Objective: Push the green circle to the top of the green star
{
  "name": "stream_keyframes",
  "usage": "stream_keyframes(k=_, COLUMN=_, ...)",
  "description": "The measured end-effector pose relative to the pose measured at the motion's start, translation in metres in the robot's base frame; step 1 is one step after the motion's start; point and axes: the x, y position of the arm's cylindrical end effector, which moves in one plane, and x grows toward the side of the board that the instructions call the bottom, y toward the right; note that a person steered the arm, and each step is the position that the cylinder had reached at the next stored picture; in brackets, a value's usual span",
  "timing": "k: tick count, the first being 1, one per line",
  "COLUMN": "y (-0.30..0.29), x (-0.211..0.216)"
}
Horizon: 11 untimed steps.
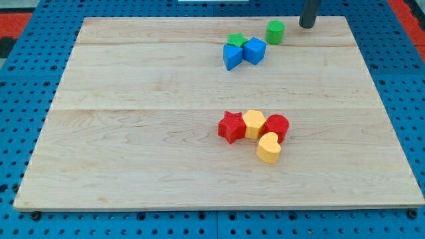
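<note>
**Green circle: needs a short nudge up and left, tip is on the right side of it**

Nearest the camera: yellow heart (268, 148), touching the yellow hexagon-ish block (253, 123) and red circle (276, 127) above it, with the red star (231, 126) on the left end of that cluster. All well apart from the job, ignore them.

Work area is at the view's top. Green circle (275, 31) sits just right of the green star (235, 40), with a small gap between them. Star is partly hidden behind the two blue blocks: blue cube (254, 50) and the other blue block (232, 57) (shape unclear, wedge or pentagon maybe), both seemingly touching the star from below.

My tip (307, 26) is near the desk's (133, 133) top edge, right of the circle and slightly above it, not touching. No claw on this rig, so nothing spread or pinched to report, just the rod.

How I'd run it:
- Target is the strip of desk above the star, close to the top edge (tight room there).
- A plain leftward push from here likely rams the circle into the star or cube and drags the cluster.
- Better: drop the tip to the circle's lower right, push up-left, then finish with a leftward shove along the top.
- Push through the circle's centre; off-centre contact on a round block makes it roll off the tip.
- Keep strokes short, re-aim between them.
</note>
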Motion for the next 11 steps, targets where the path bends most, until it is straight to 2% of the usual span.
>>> stream_keyframes(k=4, y=-0.048, x=0.000)
stream_keyframes(k=6, y=-0.032, x=0.040)
stream_keyframes(k=7, y=-0.070, x=0.041)
stream_keyframes(k=8, y=-0.086, x=0.034)
stream_keyframes(k=9, y=-0.043, x=0.013)
stream_keyframes(k=10, y=-0.049, x=0.000)
stream_keyframes(k=11, y=-0.096, x=0.001)
